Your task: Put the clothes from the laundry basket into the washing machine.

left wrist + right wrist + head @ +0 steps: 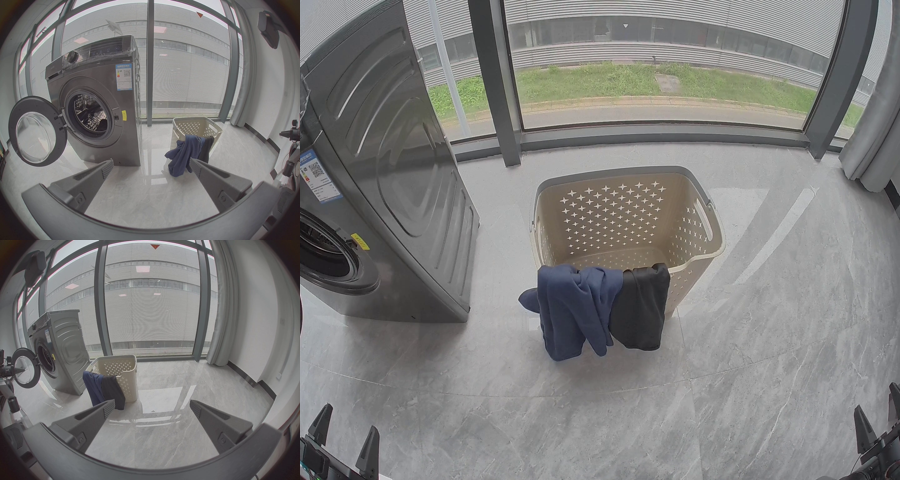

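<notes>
Head view suggests the loading is still all to do: a blue garment and a dark garment hang over the near rim of the laundry basket, right of the washing machine with its door open, while the left tool and right tool sit near, fingers apart and empty.

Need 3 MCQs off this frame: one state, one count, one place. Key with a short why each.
1. The door of the washing machine is: A open; B shut; C missing.
2. Garments on the laundry basket rim: A one; B two; C four.
3. The blue garment is: A inside the washing machine; B draped over the basket's near rim beside the black garment; C lying on the basket's bottom.
Key: 1 A, the door is swung wide and the drum shows. 2 B, one blue and one black. 3 B, it hangs down the basket's outside.
</notes>
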{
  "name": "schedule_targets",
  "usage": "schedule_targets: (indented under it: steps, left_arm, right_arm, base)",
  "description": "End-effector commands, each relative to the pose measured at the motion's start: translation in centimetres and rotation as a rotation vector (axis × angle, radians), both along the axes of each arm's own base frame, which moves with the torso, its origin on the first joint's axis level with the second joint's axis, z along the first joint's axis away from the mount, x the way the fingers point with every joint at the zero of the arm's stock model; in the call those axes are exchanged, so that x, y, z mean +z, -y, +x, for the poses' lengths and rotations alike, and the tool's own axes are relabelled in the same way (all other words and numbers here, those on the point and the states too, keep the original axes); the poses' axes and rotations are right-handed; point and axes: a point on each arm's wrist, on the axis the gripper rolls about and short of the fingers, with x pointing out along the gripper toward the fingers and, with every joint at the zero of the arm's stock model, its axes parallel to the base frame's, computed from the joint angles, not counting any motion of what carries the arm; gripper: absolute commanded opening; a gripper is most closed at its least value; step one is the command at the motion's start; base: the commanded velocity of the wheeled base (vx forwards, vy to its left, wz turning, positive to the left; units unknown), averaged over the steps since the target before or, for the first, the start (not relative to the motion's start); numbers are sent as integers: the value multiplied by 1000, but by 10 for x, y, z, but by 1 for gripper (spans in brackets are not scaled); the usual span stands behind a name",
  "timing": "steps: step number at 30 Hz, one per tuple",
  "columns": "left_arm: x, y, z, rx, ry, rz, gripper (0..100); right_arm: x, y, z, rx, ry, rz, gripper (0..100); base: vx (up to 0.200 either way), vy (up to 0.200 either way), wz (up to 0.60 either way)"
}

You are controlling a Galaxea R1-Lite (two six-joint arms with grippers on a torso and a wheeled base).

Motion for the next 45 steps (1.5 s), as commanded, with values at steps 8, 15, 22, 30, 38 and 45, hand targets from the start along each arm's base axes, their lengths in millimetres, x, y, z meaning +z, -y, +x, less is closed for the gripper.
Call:
schedule_targets:
  steps: [8, 15, 22, 30, 38, 45]
  left_arm:
    - [-4, 0, 0, 2, -2, 1, 100]
    - [-4, 0, 0, 0, 0, 2, 100]
    - [-4, 0, 0, 0, 0, 2, 100]
    - [-4, 0, 0, 0, 0, 1, 100]
    - [-4, 0, 0, 2, 0, -5, 100]
    - [-4, 0, 0, 2, 0, -7, 100]
  right_arm:
    - [3, 0, -2, 15, 46, -16, 100]
    - [57, 0, 8, 82, 31, 55, 100]
    - [64, -6, 67, 170, -195, 129, 100]
    - [57, -28, 133, 260, -326, 121, 100]
    - [50, -59, 159, 303, -391, 214, 100]
    - [46, -68, 174, 294, -355, 227, 100]
  base:
    - [100, 0, 0]
    - [0, 0, 0]
    - [0, 0, 0]
    - [0, 0, 0]
    - [0, 0, 0]
    - [0, 0, 0]
